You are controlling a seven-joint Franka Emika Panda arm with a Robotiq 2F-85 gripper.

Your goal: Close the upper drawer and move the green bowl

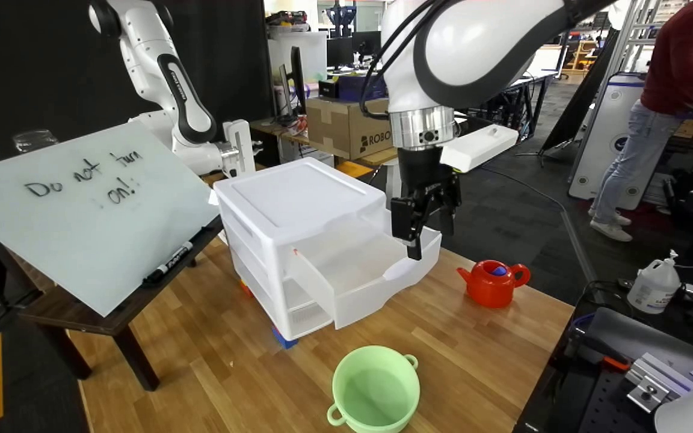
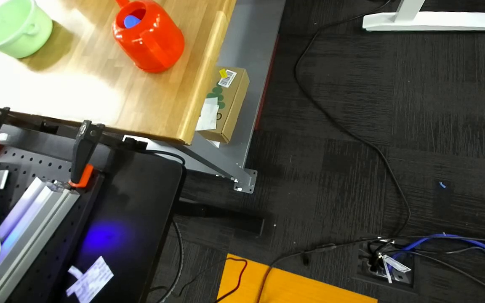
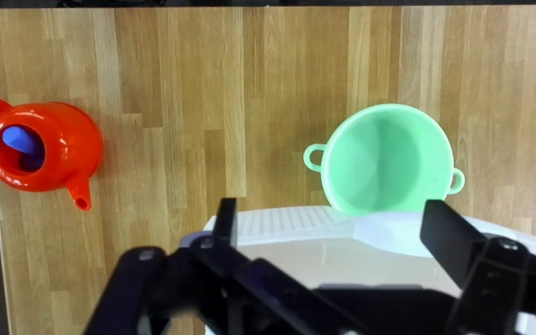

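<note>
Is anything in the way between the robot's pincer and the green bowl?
Yes: the pulled-out upper drawer. In the wrist view, its front edge crosses between the open pincer and the green bowl, overlapping the bowl's near rim.

Tabletop [image 2: 91,94] glare, shadow beside green bowl [image 2: 17,29]

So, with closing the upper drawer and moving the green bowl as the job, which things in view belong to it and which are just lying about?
Part of the job:
upper drawer, pulled out
bowl
gripper, open

Just lying about:
teapot, blue thing inside
whiteboard
marker
pump bottle
</note>
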